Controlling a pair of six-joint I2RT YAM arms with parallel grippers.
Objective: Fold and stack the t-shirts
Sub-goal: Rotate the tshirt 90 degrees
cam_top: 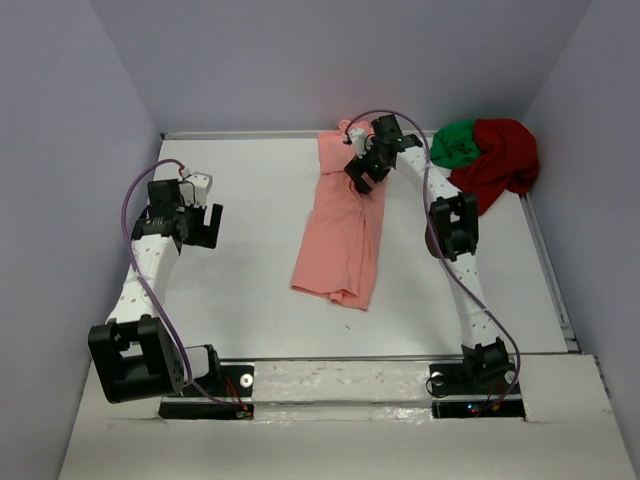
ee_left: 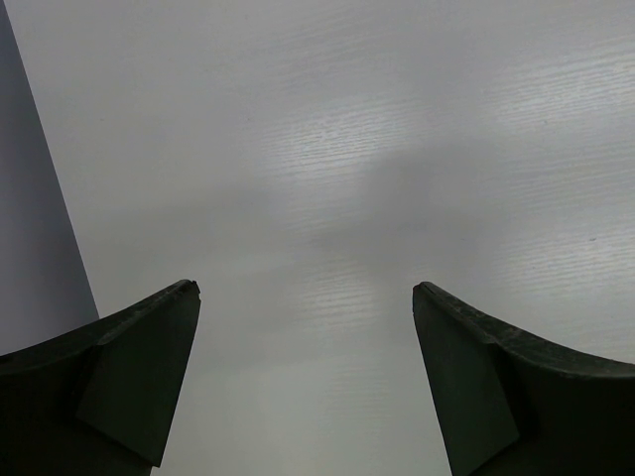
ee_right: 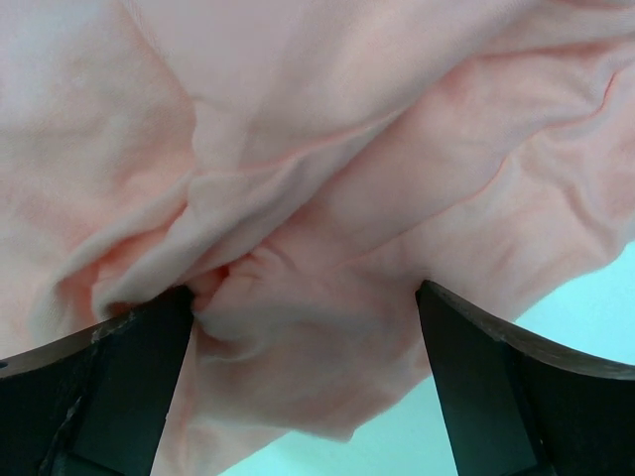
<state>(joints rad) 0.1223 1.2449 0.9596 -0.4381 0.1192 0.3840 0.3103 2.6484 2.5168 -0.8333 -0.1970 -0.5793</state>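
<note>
the right arm reaches from its base at 5 o'clock up the table, bends at the elbow, and leans in toward 11 o'clock, so the right gripper [cam_top: 361, 177] hangs over the far end of the salmon-pink t-shirt [cam_top: 340, 235]. in the wrist view its jaws stand wide, a bunched ridge of pink cloth lies between them, and one fingertip [ee_right: 149, 337] touches a fold. nothing is pinched.

the left arm rises along the 9 o'clock side. the left gripper [cam_top: 210, 224] is also wide apart, over the bare table [cam_top: 250, 300] and well apart from any cloth.

the pink shirt lies rumpled mid-table, its long axis running from 12 to 6 o'clock and leaning slightly toward 7. i cannot tell which end is the neck. the green t-shirt [cam_top: 456, 143] and dark red t-shirt [cam_top: 503, 160] sit bundled together, touching, at 1 o'clock in the far corner.
</note>
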